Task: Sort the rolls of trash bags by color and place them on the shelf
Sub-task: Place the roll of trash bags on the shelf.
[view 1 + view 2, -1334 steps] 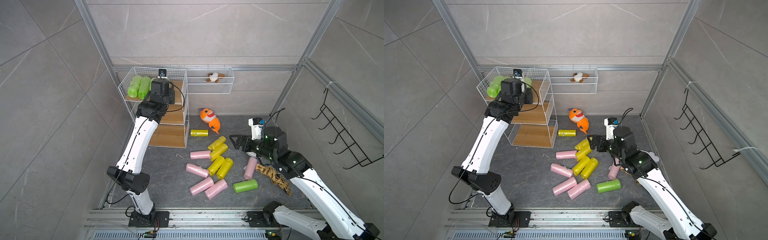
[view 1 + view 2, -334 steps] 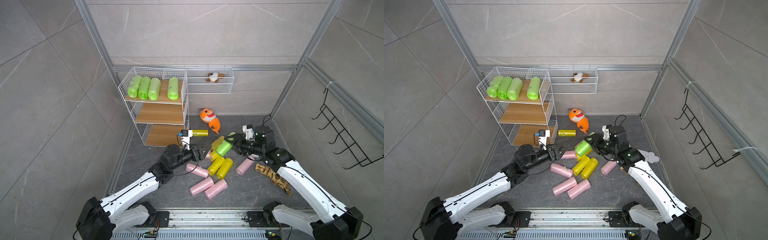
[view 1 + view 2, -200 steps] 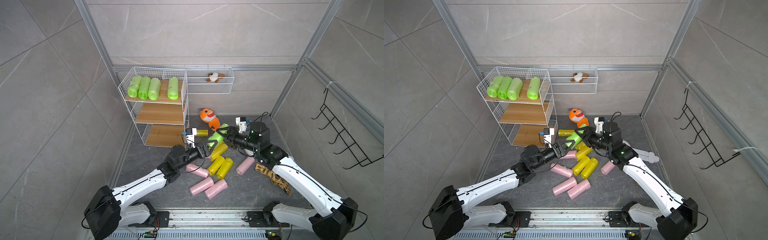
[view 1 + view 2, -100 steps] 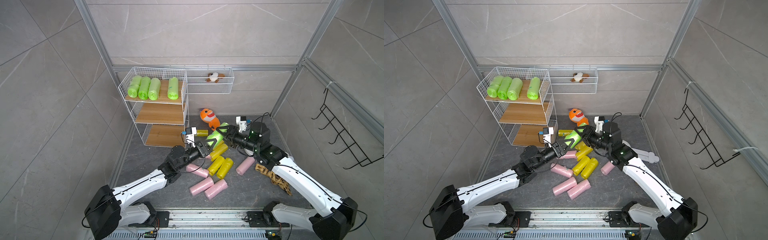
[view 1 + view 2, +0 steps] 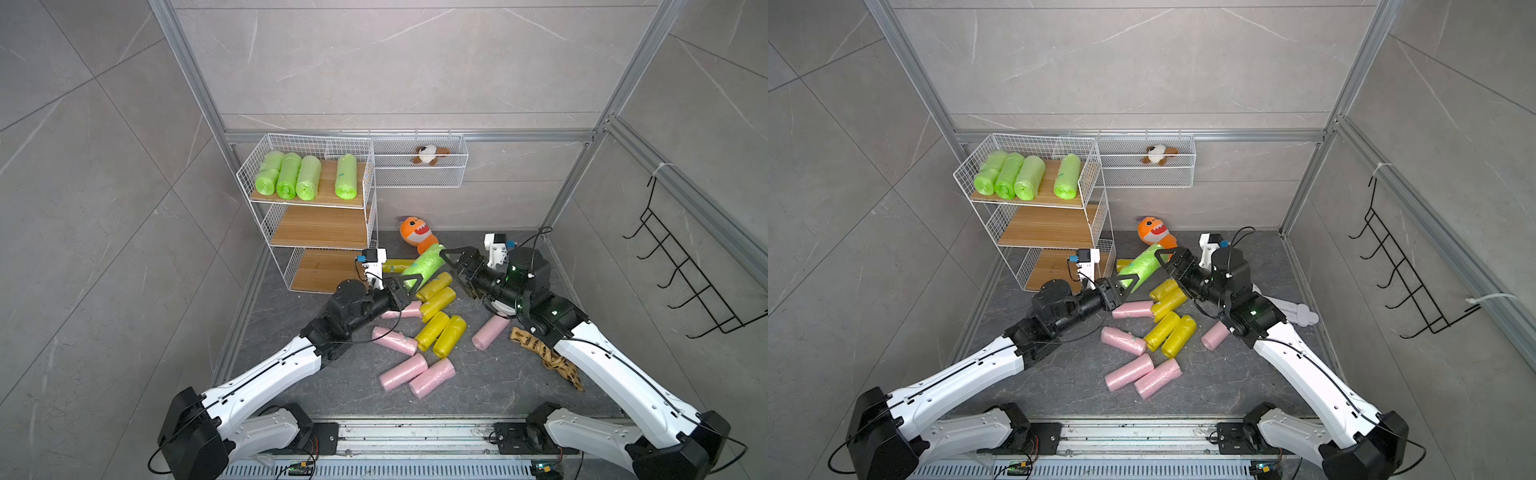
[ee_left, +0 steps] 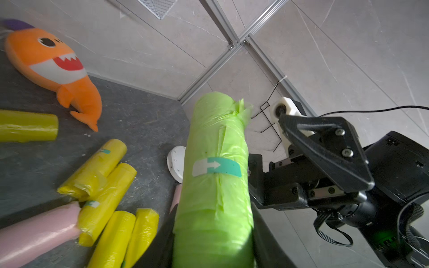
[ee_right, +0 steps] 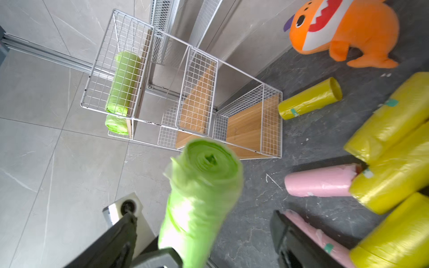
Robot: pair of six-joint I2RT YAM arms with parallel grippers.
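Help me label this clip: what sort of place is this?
Probably a mock bathroom corner in a robot lab: tiled walls in an aluminium frame, a wire shelf, a hook rack.

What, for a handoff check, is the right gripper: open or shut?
Open. The right gripper shows gaps between both fingers and the green roll.

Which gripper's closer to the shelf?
Left. The left gripper, shut on the green roll, is just off the front corner of the shelf, at its bottom tier. The right gripper, open around that roll's far end, sits beyond it, farther away.
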